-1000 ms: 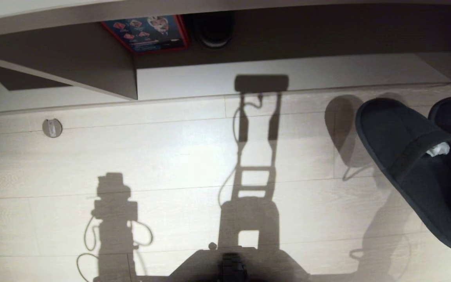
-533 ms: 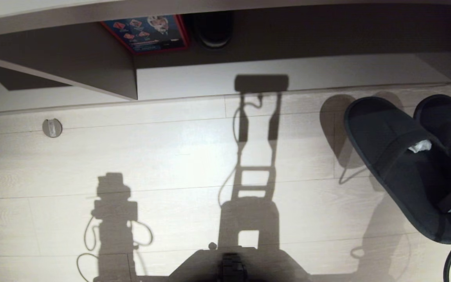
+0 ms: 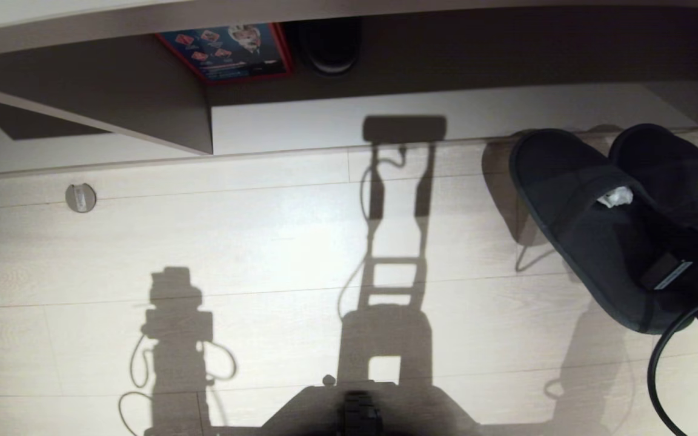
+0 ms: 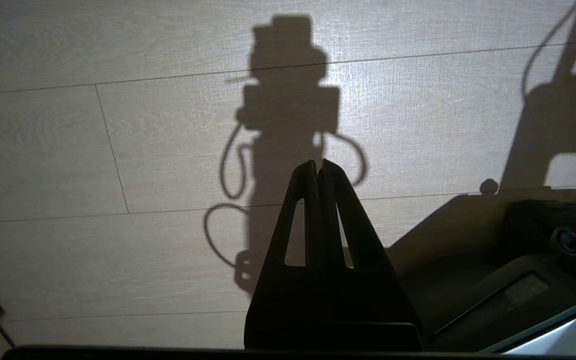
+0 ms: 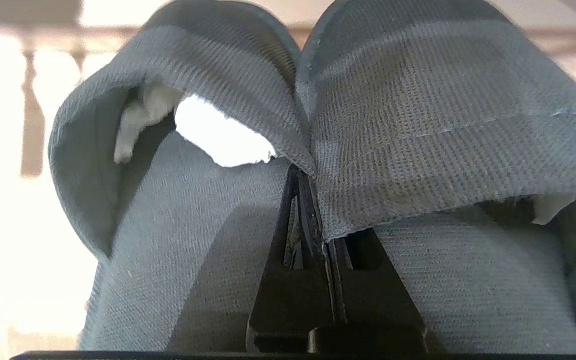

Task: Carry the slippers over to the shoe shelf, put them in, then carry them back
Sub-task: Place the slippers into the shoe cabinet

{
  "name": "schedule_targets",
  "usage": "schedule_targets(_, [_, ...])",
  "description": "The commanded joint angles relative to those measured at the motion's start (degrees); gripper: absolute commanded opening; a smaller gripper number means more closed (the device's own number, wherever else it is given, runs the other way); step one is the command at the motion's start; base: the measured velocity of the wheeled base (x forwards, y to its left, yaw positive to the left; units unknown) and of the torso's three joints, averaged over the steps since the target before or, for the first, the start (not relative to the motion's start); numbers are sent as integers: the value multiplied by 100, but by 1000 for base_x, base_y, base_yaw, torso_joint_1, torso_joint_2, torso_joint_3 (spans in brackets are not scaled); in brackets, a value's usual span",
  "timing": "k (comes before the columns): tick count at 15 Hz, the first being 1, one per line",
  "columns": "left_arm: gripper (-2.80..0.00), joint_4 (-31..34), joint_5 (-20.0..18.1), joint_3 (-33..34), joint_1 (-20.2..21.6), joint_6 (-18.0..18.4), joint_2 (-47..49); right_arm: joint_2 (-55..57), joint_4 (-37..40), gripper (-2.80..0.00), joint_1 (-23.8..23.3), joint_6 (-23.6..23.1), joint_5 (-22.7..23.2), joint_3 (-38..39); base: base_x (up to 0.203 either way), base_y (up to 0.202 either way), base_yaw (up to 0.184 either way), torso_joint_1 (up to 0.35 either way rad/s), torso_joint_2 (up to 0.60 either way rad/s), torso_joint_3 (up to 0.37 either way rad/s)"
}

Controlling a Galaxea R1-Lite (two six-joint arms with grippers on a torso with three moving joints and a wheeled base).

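Pale wood-plank flooring (image 3: pixel 234 242) runs up to a low grey-brown cubby along the far wall. Over it, at the right side, the right gripper (image 5: pixel 313 175) has its fingers pressed together on the inner edges of the slippers (image 3: pixel 603 224), pinching both where the two uppers meet; a scrap of white stuffing shows inside the left one. The pair hangs clear of the planks with toes pointing toward the shoe shelf (image 3: pixel 446 115), the toes just reaching the front edge of its pale base board. The left gripper (image 4: pixel 318 172) hangs idle above the floor, fingers closed on nothing. By my reading the carry is nearly done, but the slippers are not yet inside: the placing, the release and the whole return trip are left. Within the shelf, the right compartment's base board has no shoes on it; at the back sit a red-edged blue box (image 3: pixel 228 51) and a small dark rounded object (image 3: pixel 331 45), beside the slanted divider (image 3: pixel 143 115)
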Motion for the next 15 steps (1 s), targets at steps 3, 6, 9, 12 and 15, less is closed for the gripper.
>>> schedule_targets(3, [-280, 3, 1, -2, 5, 0, 0, 455, -507, -280, 147, -123, -2, -311, 0, 0, 0, 0, 0, 0])
schedule_targets(6, [-280, 3, 1, -4, 5, 0, 0, 597, -550, -280, 154, -161, 7, -721, 0, 0, 0, 0, 0, 0])
schedule_targets(9, [-280, 2, 1, -3, 5, 0, 0, 968, -622, -280, 146, -169, 16, -988, 0, 0, 0, 0, 0, 0])
schedule_targets(12, [-280, -5, 1, -4, 5, 0, 0, 1230, -646, -280, 145, -170, 16, -1178, 0, 0, 0, 0, 0, 0])
schedule_targets(15, [-280, 3, 1, -1, 5, 0, 0, 1469, -673, -280, 146, -179, 16, -1445, 0, 0, 0, 0, 0, 0])
